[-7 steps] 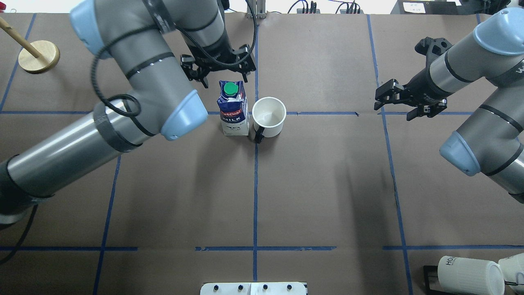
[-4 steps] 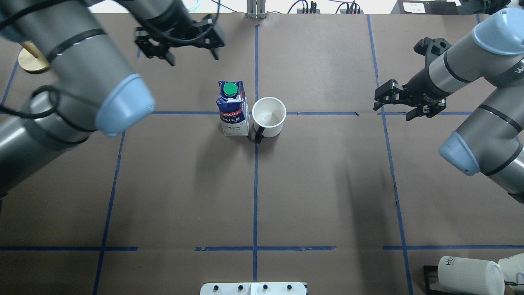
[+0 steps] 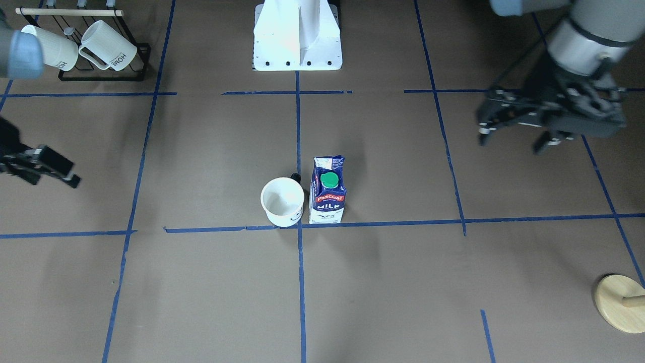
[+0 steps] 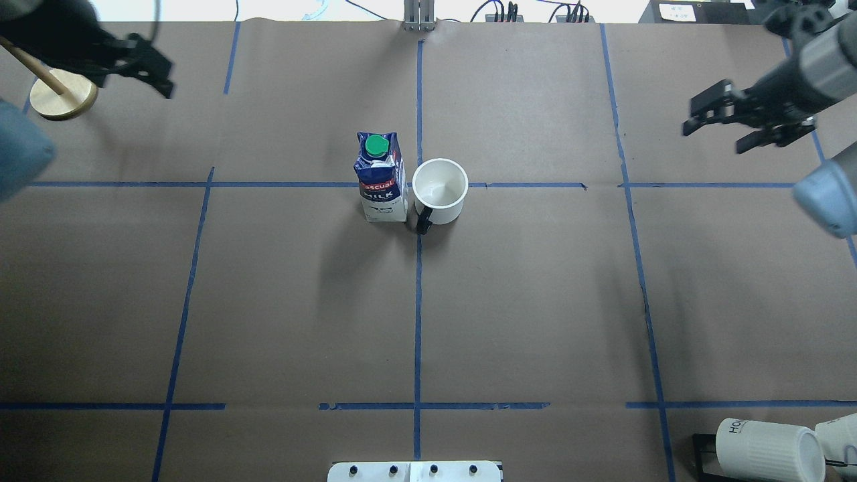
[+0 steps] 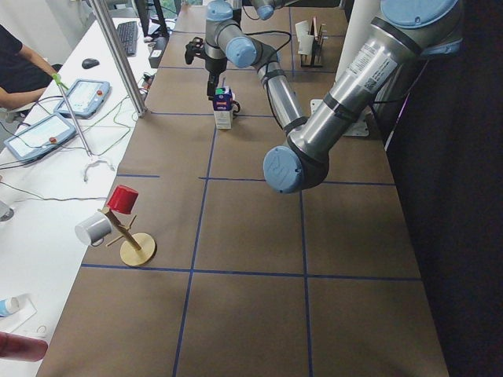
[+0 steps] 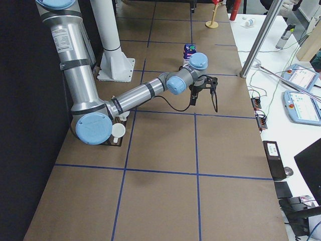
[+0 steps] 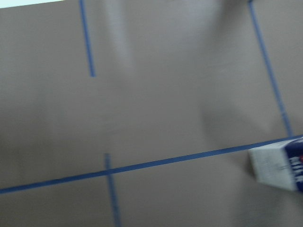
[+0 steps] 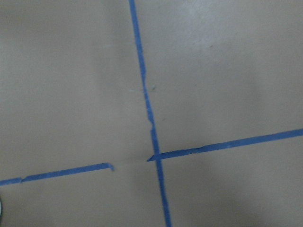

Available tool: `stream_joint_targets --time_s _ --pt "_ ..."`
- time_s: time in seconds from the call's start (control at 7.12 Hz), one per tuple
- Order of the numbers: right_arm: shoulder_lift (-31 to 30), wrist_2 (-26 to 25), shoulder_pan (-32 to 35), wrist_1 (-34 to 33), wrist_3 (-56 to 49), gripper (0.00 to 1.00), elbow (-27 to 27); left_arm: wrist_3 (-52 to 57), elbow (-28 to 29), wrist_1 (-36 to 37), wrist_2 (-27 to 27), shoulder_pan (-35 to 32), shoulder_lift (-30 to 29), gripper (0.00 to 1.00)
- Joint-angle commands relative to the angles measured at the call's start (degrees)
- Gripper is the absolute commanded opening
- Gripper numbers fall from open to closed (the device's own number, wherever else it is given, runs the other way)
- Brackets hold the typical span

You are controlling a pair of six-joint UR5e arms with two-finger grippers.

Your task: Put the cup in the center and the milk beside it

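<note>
At the middle of a table (image 4: 522,301) covered in brown paper, a smooth white cup (image 4: 439,190) stands upright and empty. It sits on the spot where two lines of blue tape (image 4: 418,321) cross. Its small dark handle points toward the robot's side. Just beside the cup, on the robot's left of it, stands the milk carton (image 4: 383,181). The carton is upright and taller than the cup. It is dark blue and white, with a round green cap on top and white "MILK" lettering. Neither arm touches either one. The left gripper (image 3: 513,141) hangs above the table well apart from the cup, far out on the robot's left, with its jaws spread wide and nothing between them. The right gripper (image 4: 715,137) hangs well apart from the cup on the opposite side, and its jaws are also spread wide and empty. Farther out past the left gripper stands a round wooden stand (image 4: 63,92). Far from the cup, at the table's corner near the robot's right, two ribbed mugs (image 3: 108,50) lettered "HOME" hang on a black rack (image 3: 101,76).
</note>
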Motion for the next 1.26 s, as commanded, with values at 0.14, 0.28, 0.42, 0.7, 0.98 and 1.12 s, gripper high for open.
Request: stream_joint_targets --time_s 0.14,0.28,0.42,0.7,0.98,1.12 --pt "-4.1 0.7 17.3 -20.3 -42.4 1.0 -1.6 33.4 6.5 -0.1 -1.0 -16.7 12.8 1.0" --pt "-5.3 0.4 21.8 -24.7 -50.7 1.0 -1.9 42.6 12.0 -0.3 -0.9 -22.1 14.1 1.0" --pt "-7.4 -0.3 24.1 -26.5 -57.6 1.0 -1.9 47.9 17.0 0.1 -1.3 -26.4 15.0 1.0" --pt "-8.0 -0.2 22.2 -26.6 -58.1 1.0 -1.7 46.8 18.2 6.0 -1.9 -26.5 14.9 1.0" --pt "-7.8 -0.5 22.1 -26.6 -58.1 1.0 -1.3 45.7 17.5 5.9 -3.1 -26.5 17.8 1.0" --pt "-7.9 -1.6 22.1 -26.6 -58.3 1.0 -1.1 44.3 16.7 5.6 -6.4 -26.6 18.4 1.0"
